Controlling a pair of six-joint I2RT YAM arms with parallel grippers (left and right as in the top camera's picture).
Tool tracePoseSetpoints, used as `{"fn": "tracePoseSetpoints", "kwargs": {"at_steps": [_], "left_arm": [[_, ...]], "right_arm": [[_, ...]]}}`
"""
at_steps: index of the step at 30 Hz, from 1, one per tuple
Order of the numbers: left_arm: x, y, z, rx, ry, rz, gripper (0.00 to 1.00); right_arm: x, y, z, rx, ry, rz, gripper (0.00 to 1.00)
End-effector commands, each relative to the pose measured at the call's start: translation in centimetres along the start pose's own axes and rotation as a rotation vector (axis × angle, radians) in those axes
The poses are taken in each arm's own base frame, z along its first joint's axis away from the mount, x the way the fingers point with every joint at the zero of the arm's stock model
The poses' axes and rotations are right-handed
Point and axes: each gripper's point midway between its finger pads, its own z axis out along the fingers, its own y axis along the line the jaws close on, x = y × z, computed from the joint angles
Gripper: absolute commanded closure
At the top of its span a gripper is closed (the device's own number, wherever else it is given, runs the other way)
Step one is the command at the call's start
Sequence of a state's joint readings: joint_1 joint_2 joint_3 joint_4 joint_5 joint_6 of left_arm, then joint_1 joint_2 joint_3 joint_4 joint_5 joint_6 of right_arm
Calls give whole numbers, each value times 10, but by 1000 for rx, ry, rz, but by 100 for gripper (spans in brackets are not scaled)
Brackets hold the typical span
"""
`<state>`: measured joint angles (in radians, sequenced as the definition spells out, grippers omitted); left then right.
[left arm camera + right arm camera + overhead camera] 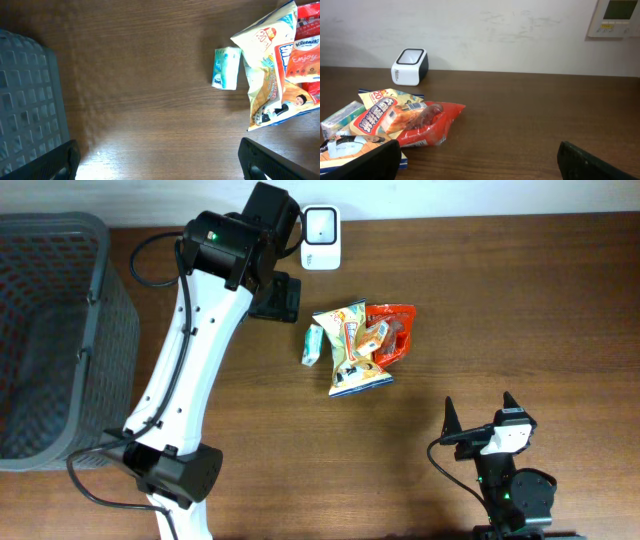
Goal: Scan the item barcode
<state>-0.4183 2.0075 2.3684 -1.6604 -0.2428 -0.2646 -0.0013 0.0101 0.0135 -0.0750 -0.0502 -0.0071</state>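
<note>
A pile of items lies mid-table: a yellow-white snack bag (350,352), a red bag (395,330) with an orange pack on it, and a small green tissue pack (313,345). The white barcode scanner (320,225) stands at the table's far edge. My left gripper (278,295) hovers just left of the scanner and up-left of the pile, open and empty (160,162); its view shows the green pack (226,67) and snack bag (265,75). My right gripper (480,415) waits open near the front edge, below-right of the pile, facing the red bag (430,125) and the scanner (410,66).
A grey mesh basket (50,340) fills the table's left side and shows at the edge of the left wrist view (25,105). A wall panel (617,17) hangs behind the table on the right.
</note>
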Motion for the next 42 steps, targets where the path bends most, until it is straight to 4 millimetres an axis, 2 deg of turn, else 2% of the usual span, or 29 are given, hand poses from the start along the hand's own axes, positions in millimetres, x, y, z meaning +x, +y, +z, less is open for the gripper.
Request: {"fn": "tracePoseSetpoints", "kwargs": {"at_steps": [1, 4, 6, 8, 9, 10, 11, 13, 14, 17, 19, 21, 23, 25, 26, 28, 30, 31, 32, 33, 35, 37, 40, 41, 42], "left_arm": [[0, 0, -1, 3, -1, 3, 1], [-2, 1, -1, -3, -8, 3, 1], [-3, 6, -1, -31, -14, 2, 1], [-3, 6, -1, -31, -14, 2, 1], [-3, 5, -1, -25, -12, 1, 1], [-1, -1, -1, 7, -5, 2, 1], [-3, -1, -1, 6, -12, 0, 1], [-3, 0, -1, 6, -13, -1, 1], [-7, 2, 0, 7, -25, -11, 1], [-11, 7, 1, 5, -34, -28, 1], [-11, 13, 2, -4, -32, -38, 1], [-12, 20, 3, -26, -35, -47, 1], [-15, 39, 5, -65, -35, -80, 1], [-15, 54, 8, -78, -28, -116, 1], [-15, 61, 10, -67, -21, -138, 1], [-14, 69, 14, -20, -1, -182, 1], [-14, 83, 16, -32, 1, -213, 1], [-14, 90, 17, -36, 5, -230, 1], [-13, 92, 18, -37, 6, -236, 1], [-13, 96, 18, -39, 7, -243, 1], [-13, 96, 18, -39, 7, -243, 1], [-13, 96, 18, -39, 7, -243, 1], [-13, 96, 18, -39, 7, -243, 1], [-13, 96, 18, -39, 7, -243, 1], [-13, 96, 18, -39, 7, -243, 1]], "right_arm": [[3, -1, 0, 4, 2, 1, 2], [3, -1, 0, 5, 2, 0, 1], [-11, 5, 0, -30, -54, 18, 2], [-29, 46, -8, -287, -101, 178, 1], [-39, 77, -22, -487, -104, 257, 1], [-48, 92, -32, -595, -120, 278, 2], [-55, 96, -37, -630, -150, 261, 2], [-82, 98, -48, -666, -260, 259, 2], [-118, 97, -64, -679, -403, 214, 2], [-157, 93, -74, -635, -445, 165, 2], [-171, 92, -64, -592, -322, 89, 1], [-175, 91, -53, -571, -190, 44, 1], [-190, 95, -32, -601, 80, 0, 2], [-201, 105, -22, -683, 243, 75, 2], [-205, 120, -24, -796, 336, 169, 1], [-195, 138, -27, -946, 510, 332, 2], [-183, 141, -8, -980, 583, 403, 2], [-167, 139, 8, -951, 645, 438, 2], [-151, 131, 23, -856, 720, 488, 2], [-125, 118, 42, -685, 815, 523, 1], [-89, 98, 62, -427, 933, 513, 1], [-78, 95, 73, -352, 1004, 488, 1], [-69, 105, 96, -336, 1089, 455, 0], [-65, 117, 106, -369, 1103, 450, 4], [-60, 139, 115, -449, 1109, 455, 15]]}}
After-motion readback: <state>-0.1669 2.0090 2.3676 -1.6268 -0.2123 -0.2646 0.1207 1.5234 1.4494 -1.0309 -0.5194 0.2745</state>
